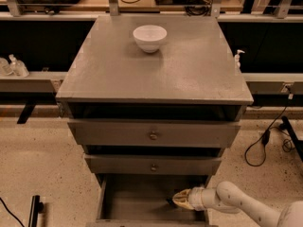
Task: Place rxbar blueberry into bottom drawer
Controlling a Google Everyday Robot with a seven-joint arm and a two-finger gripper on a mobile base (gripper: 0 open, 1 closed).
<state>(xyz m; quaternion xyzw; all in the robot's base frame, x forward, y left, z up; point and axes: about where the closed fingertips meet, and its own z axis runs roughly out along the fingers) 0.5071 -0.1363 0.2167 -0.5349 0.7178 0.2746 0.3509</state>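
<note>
Three grey drawers [153, 134], bottom drawer [128, 197] open, one gripper [176, 201] inside near its right wall, jaws opening at one dark rxbar blueberry [169, 202], open floor leftward, one white bowl [149, 37] on table [189, 70]

Gripper [177, 200]: pale tan-yellow, tapering to a blunt tip, located low in the right part of the open bottom drawer [132, 197]. Directly behind the gripper is a short cylindrical wrist section, off-white, with a faintly darker ring where it meets the tan part. Further back from the tip, the arm [246, 207] shows a smooth, rounded white joint housing, then a thick white shell of round section with a matte finish, cut off at the lower right corner.
</note>
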